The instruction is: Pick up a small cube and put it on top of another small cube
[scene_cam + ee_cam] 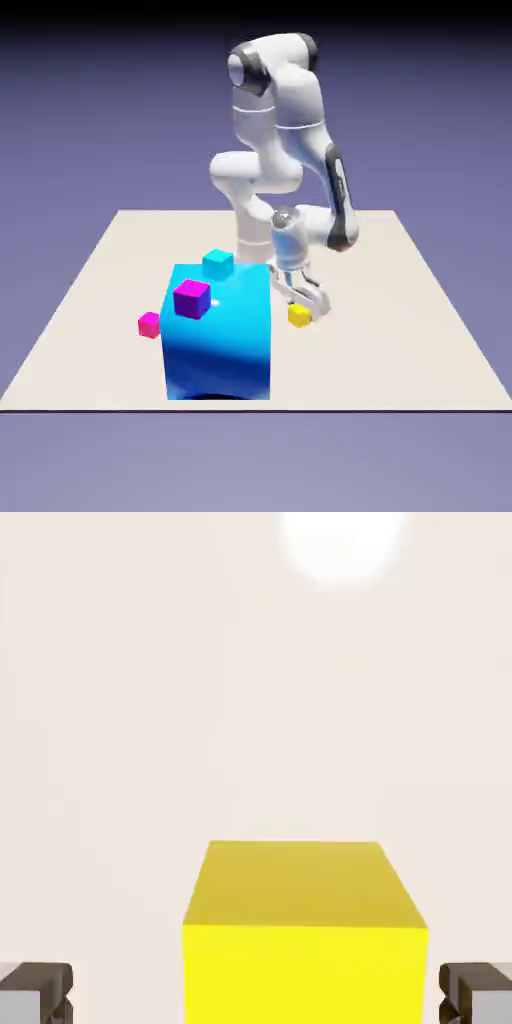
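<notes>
place: rendered simulation | signs: flat beige table [420, 330], plain blue-violet backdrop [80, 100]

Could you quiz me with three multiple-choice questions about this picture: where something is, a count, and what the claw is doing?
1. Where is the magenta-purple cube?
A. on the big blue block
B. on the table
C. in the gripper

2. How many small cubes show in the exterior view?
A. two
B. four
C. six

3. How does the gripper stand?
A. shut on nothing
B. open, either side of the yellow cube
C. lifting the yellow cube

Answers: 1 A, it sits on the block's top. 2 B, magenta-purple, cyan, pink, yellow. 3 B, both fingertips stand clear of the cube's sides.
</notes>
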